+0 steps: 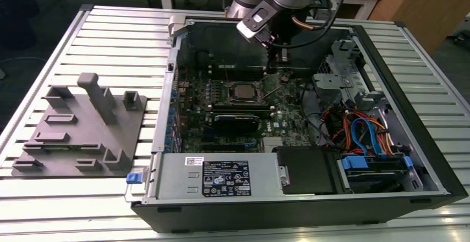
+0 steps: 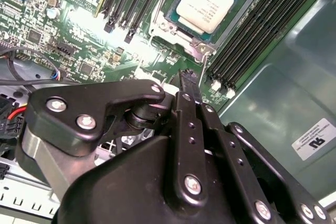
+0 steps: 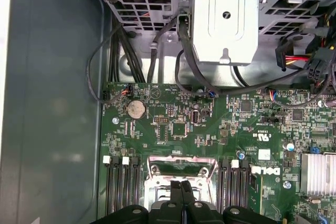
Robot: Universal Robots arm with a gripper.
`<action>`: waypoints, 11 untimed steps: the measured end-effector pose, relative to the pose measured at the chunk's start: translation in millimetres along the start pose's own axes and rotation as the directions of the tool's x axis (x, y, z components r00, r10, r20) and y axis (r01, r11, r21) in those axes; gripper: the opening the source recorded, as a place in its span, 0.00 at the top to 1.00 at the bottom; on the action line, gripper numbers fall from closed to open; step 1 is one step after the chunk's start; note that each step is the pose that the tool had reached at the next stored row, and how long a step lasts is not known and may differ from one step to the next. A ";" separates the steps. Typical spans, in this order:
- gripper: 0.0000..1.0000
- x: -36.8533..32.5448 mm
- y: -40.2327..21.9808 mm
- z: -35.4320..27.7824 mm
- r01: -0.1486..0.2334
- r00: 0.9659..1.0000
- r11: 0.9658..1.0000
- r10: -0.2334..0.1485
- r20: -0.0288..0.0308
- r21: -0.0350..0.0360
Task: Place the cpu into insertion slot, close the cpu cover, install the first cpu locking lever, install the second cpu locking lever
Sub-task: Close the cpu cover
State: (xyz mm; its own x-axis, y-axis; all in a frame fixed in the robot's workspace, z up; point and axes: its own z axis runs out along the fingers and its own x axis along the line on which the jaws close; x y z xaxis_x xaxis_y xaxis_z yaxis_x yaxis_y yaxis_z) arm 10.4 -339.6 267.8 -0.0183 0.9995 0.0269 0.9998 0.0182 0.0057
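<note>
Silver-topped cpu (image 2: pixel 209 1) sits in the insertion slot (image 2: pixel 156 18) just past your claw (image 2: pixel 188 77), which is pinched closed on nothing. Light, stiff but fragile: I'd say grab it by its edges only.

A grey fixture plate (image 1: pixel 77 129) lies on the bench (image 1: pixel 110 33), well apart from the pincer (image 1: pixel 278 74). Blue cables (image 1: pixel 365 135) and a power supply (image 1: pixel 220 177) are nearer; a coin cell (image 3: pixel 136 109) lies close by.

Bright, even room light; glare off the cpu (image 2: pixel 206 1); computer case (image 1: pixel 294 214) interior shadowed.
</note>
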 end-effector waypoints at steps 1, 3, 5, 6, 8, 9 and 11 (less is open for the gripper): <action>0.90 0.0 0.6 0.0 0.000 1.000 1.000 0.000 0.000 0.000; 0.90 0.0 1.6 0.0 0.000 1.000 1.000 0.000 0.000 0.000; 0.90 -0.1 2.1 0.0 0.000 1.000 1.000 0.000 0.000 0.000; 0.90 -0.1 2.5 0.0 0.000 1.000 1.000 0.000 0.000 0.000; 0.90 -0.1 2.8 0.0 0.000 1.000 1.000 0.000 0.000 0.000; 0.90 -0.1 2.9 0.0 0.000 1.000 1.000 0.000 0.000 0.000; 0.90 -0.2 11.1 0.1 0.000 1.000 1.000 0.000 0.000 0.000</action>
State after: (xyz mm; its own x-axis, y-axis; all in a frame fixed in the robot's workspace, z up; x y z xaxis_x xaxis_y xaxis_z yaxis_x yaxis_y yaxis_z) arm 21.5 -339.6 267.8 -0.0183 0.9995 0.0269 0.9998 0.0182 0.0057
